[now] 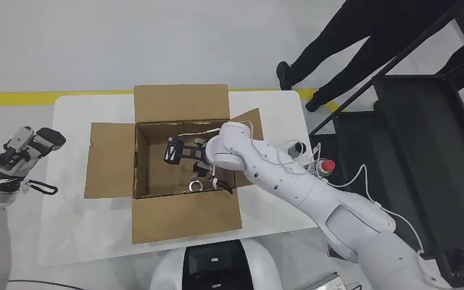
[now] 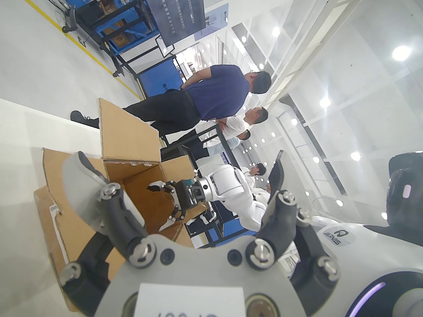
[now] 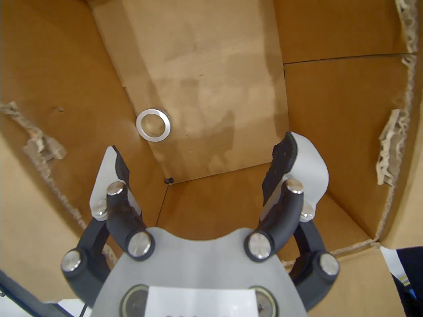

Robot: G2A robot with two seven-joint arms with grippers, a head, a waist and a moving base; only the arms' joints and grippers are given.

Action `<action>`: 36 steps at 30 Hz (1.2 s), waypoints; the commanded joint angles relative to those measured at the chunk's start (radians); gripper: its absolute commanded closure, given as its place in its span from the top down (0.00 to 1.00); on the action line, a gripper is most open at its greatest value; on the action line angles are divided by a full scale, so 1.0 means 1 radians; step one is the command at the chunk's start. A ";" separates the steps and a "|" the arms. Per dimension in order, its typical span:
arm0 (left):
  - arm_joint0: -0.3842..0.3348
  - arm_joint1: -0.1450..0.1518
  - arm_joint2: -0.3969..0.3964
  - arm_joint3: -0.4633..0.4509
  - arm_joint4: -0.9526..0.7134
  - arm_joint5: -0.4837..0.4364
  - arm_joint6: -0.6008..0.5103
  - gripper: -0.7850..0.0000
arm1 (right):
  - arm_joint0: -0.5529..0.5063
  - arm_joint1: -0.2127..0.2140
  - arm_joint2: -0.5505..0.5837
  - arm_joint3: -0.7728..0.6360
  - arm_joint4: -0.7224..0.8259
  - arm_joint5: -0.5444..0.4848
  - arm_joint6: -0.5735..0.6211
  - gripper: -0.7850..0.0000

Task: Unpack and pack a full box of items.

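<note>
Hovering inside the box (image 1: 181, 104), the right pincer (image 3: 201, 153) is spread wide near a metal ring (image 3: 153, 125) lying flat on the bottom (likely stiff, slick, light); best pinched across its rim.

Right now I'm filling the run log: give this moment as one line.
right gripper: open, inside box | metal ring: on box floor, ungrasped | left gripper: open, at table edge
</note>
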 commanded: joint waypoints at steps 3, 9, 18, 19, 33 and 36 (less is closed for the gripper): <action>0.000 0.000 0.000 0.000 0.000 0.000 0.000 1.00 | 0.025 -0.031 -0.054 0.067 -0.035 0.004 -0.008 1.00; 0.000 0.000 0.000 0.000 0.000 0.000 0.000 1.00 | 0.029 -0.040 -0.063 0.081 -0.029 -0.002 -0.019 1.00; 0.000 0.000 0.000 0.000 0.000 0.000 0.000 1.00 | 0.029 -0.040 -0.063 0.081 -0.029 -0.002 -0.019 1.00; 0.000 0.000 0.000 0.000 0.000 0.000 0.000 1.00 | 0.025 -0.040 -0.063 0.081 -0.034 -0.001 -0.030 1.00; 0.000 0.000 0.000 0.000 0.000 0.000 0.000 1.00 | 0.050 -0.102 -0.119 0.172 -0.037 -0.051 -0.045 1.00; 0.000 0.000 0.000 0.000 0.000 0.000 0.000 1.00 | 0.059 -0.117 -0.130 0.210 -0.047 -0.043 -0.047 1.00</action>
